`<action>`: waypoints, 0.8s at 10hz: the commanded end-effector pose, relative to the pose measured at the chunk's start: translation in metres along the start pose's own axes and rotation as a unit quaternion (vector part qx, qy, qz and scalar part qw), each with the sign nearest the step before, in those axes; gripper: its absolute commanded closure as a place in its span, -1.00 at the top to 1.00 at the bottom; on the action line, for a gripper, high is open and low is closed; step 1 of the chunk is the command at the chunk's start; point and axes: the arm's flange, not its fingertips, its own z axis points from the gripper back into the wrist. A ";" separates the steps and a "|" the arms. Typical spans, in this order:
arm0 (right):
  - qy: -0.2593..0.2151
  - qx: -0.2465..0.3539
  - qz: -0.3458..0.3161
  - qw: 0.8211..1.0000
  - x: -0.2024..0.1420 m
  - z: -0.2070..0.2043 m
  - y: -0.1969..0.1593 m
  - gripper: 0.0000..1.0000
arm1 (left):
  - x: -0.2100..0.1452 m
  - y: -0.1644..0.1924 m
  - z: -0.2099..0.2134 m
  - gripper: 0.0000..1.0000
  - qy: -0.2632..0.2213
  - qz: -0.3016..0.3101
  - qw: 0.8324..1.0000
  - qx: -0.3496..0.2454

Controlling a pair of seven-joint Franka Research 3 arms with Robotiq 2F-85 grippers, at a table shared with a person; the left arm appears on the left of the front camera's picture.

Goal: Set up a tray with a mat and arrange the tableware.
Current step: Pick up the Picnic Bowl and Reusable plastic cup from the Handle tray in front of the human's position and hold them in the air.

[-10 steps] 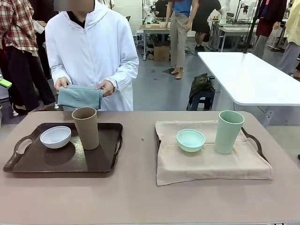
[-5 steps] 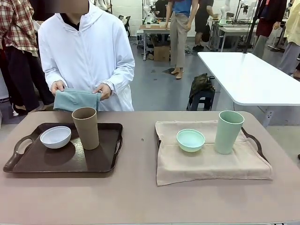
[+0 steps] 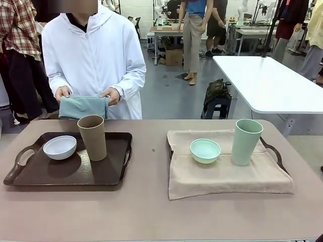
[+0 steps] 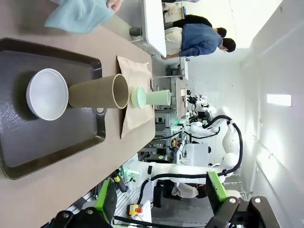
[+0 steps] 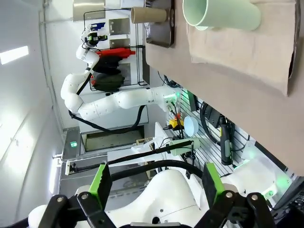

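On the left, a dark brown tray (image 3: 108,174) holds a small white bowl (image 3: 59,147) and a tall tan-brown cup (image 3: 93,137). The right tray (image 3: 275,154) is covered by a beige mat (image 3: 222,176), with a small mint-green bowl (image 3: 205,150) and a tall mint-green cup (image 3: 246,141) on it. At the far edge a person holds a folded teal mat (image 3: 83,107) in both hands. My left gripper (image 4: 161,199) is open, well back from the white bowl (image 4: 46,93) and tan cup (image 4: 97,91). My right gripper (image 5: 156,185) is open and off the table, away from the mint cup (image 5: 223,14).
The brown tabletop (image 3: 151,212) stretches bare in front of both trays and in the gap between them. A white table (image 3: 267,80) stands behind to the right. Other people stand in the background.
The person has shifted slightly to the left and still holds the folded teal mat. The trays and tableware have not moved; both grippers have moved a little.
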 end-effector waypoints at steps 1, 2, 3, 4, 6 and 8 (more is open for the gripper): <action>-0.003 0.002 0.003 1.000 -0.002 0.001 0.002 1.00 | -0.005 -0.007 -0.005 1.00 -0.003 0.008 1.000 0.014; -0.003 0.002 0.003 1.000 -0.002 0.001 0.002 1.00 | -0.005 -0.007 -0.005 1.00 -0.003 0.008 1.000 0.014; -0.003 0.002 0.003 1.000 -0.002 0.001 0.002 1.00 | -0.005 -0.007 -0.005 1.00 -0.003 0.008 1.000 0.014; -0.003 0.002 0.003 1.000 -0.002 0.001 0.002 1.00 | -0.005 -0.007 -0.005 1.00 -0.003 0.008 1.000 0.014; -0.003 0.002 0.003 1.000 -0.002 0.001 0.002 1.00 | -0.005 -0.007 -0.005 1.00 -0.003 0.008 1.000 0.014; -0.003 0.002 0.003 1.000 -0.002 0.001 0.002 1.00 | -0.005 -0.007 -0.005 1.00 -0.003 0.008 1.000 0.014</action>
